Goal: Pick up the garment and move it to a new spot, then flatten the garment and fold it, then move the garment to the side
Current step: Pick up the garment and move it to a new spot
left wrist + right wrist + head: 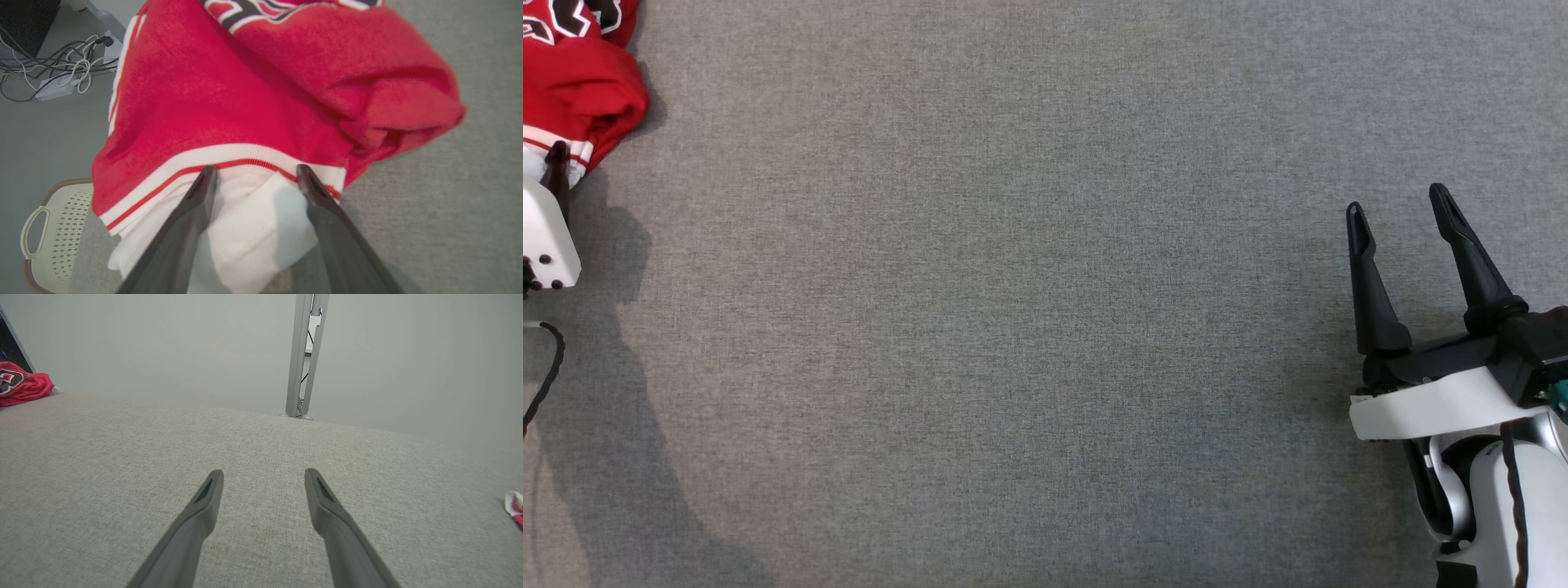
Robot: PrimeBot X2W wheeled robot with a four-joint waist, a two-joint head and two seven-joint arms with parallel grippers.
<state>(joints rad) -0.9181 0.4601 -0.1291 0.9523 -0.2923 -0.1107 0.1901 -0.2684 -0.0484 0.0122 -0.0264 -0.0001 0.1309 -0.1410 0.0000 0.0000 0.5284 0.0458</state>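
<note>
The left gripper (pixel 255 176) stands with its two dark fingers spread wide. Their tips sit right at the white and red striped hem of the garment (pixel 265 90), and a fold of its white cloth lies between them. I can't tell whether the fingers actually press on it, and nothing is pinched. The garment is a red jersey with black and white lettering, bunched in a heap at the far left edge of the grey cloth-covered table (pixel 1013 327).

Past that edge, down on the floor, there is a cream perforated basket (pixel 53 228). Farther off lies a tangle of cables (pixel 53 65) around a white power strip (pixel 53 87).

Well apart, on the other side of the table, the right gripper (pixel 1396 200) hovers over bare grey cloth, its fingers just as wide and holding nothing. Beyond it a metal post (pixel 304 355) rises behind the table's far edge, and a small red and white scrap (pixel 514 506) lies off to one side.
</note>
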